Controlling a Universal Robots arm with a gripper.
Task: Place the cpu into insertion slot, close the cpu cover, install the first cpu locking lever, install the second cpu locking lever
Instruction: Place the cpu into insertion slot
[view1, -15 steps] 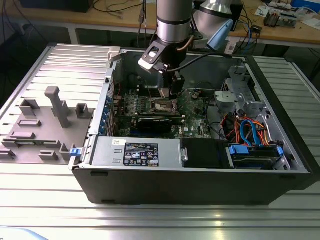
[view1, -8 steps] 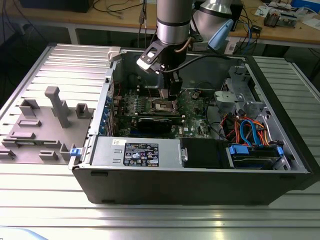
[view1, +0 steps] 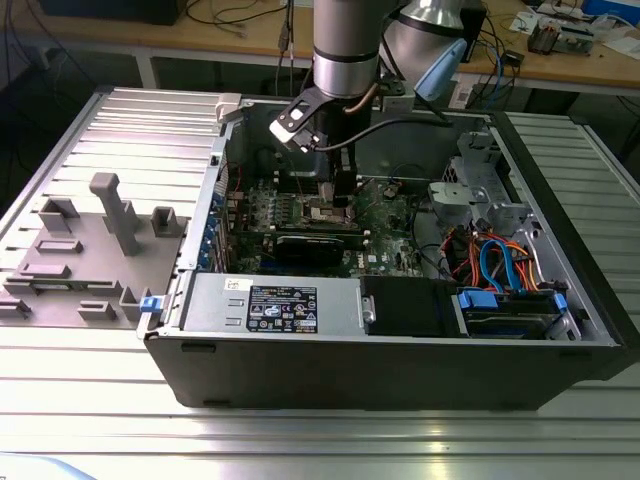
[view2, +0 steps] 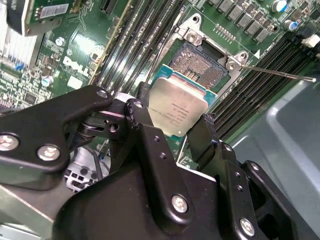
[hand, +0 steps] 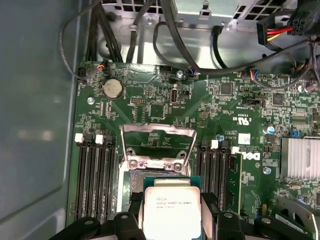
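Claw (view2: 172, 119) grips the cpu (view2: 181, 102) — metal top up — near the insertion slot (view2: 197, 62).

Cpu (hand: 171, 212): silver top facing the camera, thin green rim; level over the board.
Gripper (hand: 171, 202): black fingers (hand: 134, 200) pressed on two opposite cpu edges.
Insertion slot (hand: 131, 181): partly hidden behind the cpu.
Cpu cover (hand: 158, 129): swung up, green motherboard (hand: 210, 100) visible through its window.
Memory slots (hand: 95, 170): black rows flanking the socket.
Also on board: coin battery (hand: 112, 88), finned heatsink (hand: 300, 157).
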